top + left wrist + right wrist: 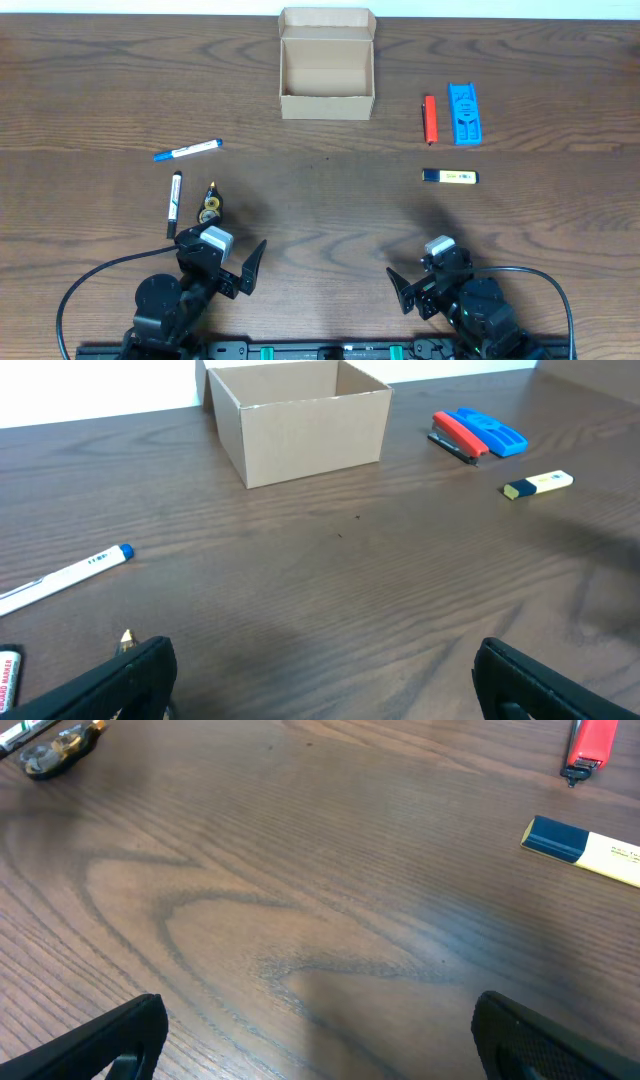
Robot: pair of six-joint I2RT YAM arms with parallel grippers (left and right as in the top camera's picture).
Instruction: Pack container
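The tan cardboard container (327, 70) stands open and empty at the table's far middle; it also shows in the left wrist view (300, 422). A blue-capped white marker (187, 150), a black-and-white marker (174, 203) and a small gold-and-black object (210, 206) lie at the left. A red stapler (430, 119), a blue object (464, 113) and a yellow highlighter (450, 176) lie at the right. My left gripper (232, 262) is open and empty near the front edge. My right gripper (418, 282) is open and empty near the front edge.
The brown wooden table (320, 200) spreads between the two groups of items. Black cables loop from both arm bases along the front edge. The highlighter (585, 848) and red stapler (592, 742) show far right in the right wrist view.
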